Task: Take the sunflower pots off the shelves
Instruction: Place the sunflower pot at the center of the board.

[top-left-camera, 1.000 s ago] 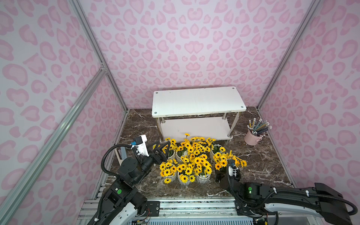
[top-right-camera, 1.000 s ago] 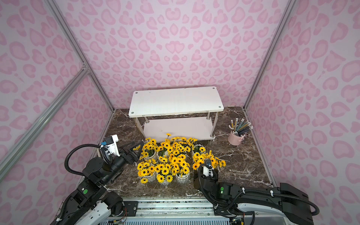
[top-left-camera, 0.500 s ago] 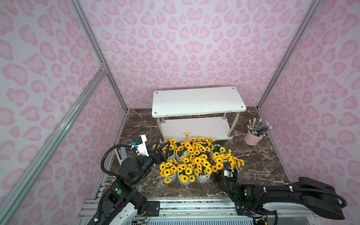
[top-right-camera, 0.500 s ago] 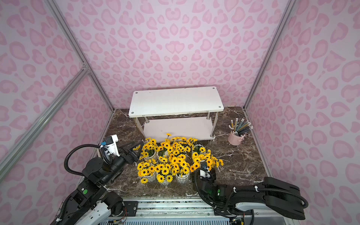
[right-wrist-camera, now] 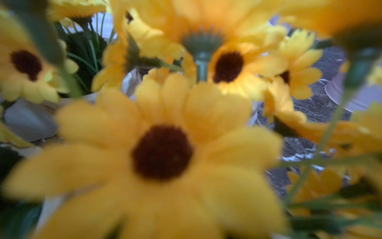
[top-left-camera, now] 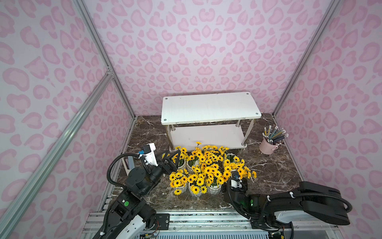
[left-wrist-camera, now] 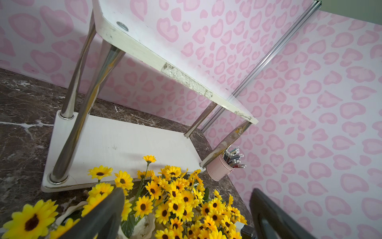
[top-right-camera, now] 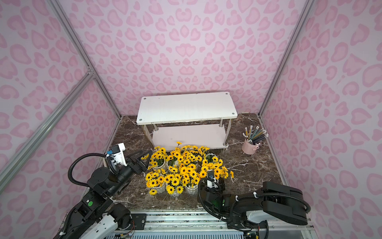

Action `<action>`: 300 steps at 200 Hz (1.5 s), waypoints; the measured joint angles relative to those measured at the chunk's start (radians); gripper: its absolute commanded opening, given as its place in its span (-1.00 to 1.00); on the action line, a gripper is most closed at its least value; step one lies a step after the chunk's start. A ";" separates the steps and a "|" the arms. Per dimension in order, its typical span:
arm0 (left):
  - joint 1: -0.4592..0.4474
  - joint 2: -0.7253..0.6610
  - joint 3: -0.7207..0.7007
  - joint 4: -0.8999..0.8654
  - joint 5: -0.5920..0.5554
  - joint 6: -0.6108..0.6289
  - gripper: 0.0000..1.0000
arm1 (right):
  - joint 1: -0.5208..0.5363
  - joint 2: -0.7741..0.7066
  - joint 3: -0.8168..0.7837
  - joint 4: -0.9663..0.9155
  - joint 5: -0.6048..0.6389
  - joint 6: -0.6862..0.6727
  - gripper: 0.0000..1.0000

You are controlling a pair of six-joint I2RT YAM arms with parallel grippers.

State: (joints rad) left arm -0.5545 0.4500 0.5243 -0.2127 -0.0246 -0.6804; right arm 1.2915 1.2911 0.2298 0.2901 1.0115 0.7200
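Both tiers of the shelves (top-left-camera: 208, 107) lie bare in both top views, so the job looks all but done. The sunflower pots (top-left-camera: 206, 165) stand bunched on the table (top-left-camera: 275, 165) just in front of the lower tier, their blossoms overlapping so thickly that the pots cannot be counted.

The right gripper (top-left-camera: 237, 177) sits low at the near right edge of the bunch. Its wrist view is filled with blurred yellow heads, and its jaws are still closed around a wide pot. The left gripper (left-wrist-camera: 186, 207) hovers by the far left pot, its jaws spread and empty.

What seems left is for the right gripper to let go of its pot and then for both arms to draw clear. That calls for a slow, straight pull away from the flowers, since stems around the right gripper could snag and tip a light pot into the pots beside it.

The pink bucket of pencils (top-left-camera: 268, 147) stands apart, beside the shelves' right leg, clear of either arm.
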 measured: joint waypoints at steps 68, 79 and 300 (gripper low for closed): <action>0.000 0.004 0.004 0.000 -0.002 0.000 0.93 | 0.040 0.010 0.032 -0.132 0.050 0.136 0.96; 0.000 0.007 0.006 0.000 -0.002 0.000 0.93 | 0.046 -0.007 0.031 -0.152 0.051 0.137 0.96; 0.000 0.014 0.079 -0.013 0.004 0.031 0.94 | 0.058 -0.502 0.176 -0.574 -0.096 0.075 0.96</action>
State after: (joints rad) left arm -0.5545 0.4637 0.6033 -0.2260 -0.0208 -0.6491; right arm 1.3491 0.7887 0.4061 -0.2836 0.9157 0.7952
